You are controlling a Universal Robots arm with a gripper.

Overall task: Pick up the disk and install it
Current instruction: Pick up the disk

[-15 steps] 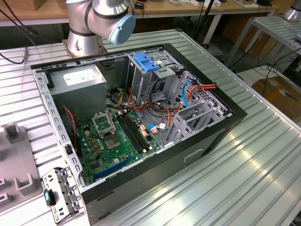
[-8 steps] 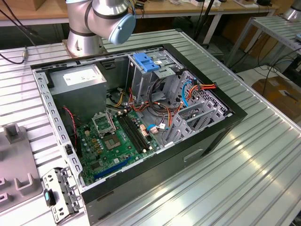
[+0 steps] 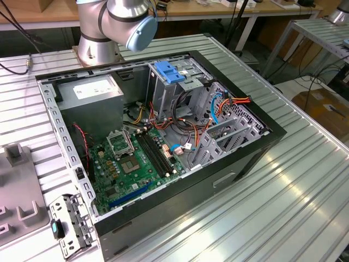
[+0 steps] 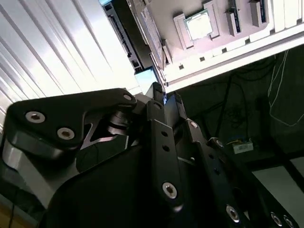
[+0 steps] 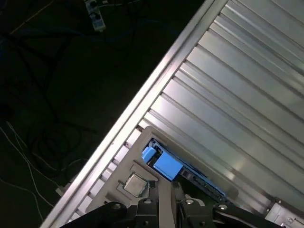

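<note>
Disk (image 5: 161, 165) stands on edge in a slot of the grey fixture (image 5: 111, 187), blue frame up, probably so it can be grabbed from above. Claw (image 4: 164, 97) hangs high above the fixture, clear of the disk. The claw is slightly open.

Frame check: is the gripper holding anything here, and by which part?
No, nothing. The gripper hangs well above the disk and does not clamp it.
</note>
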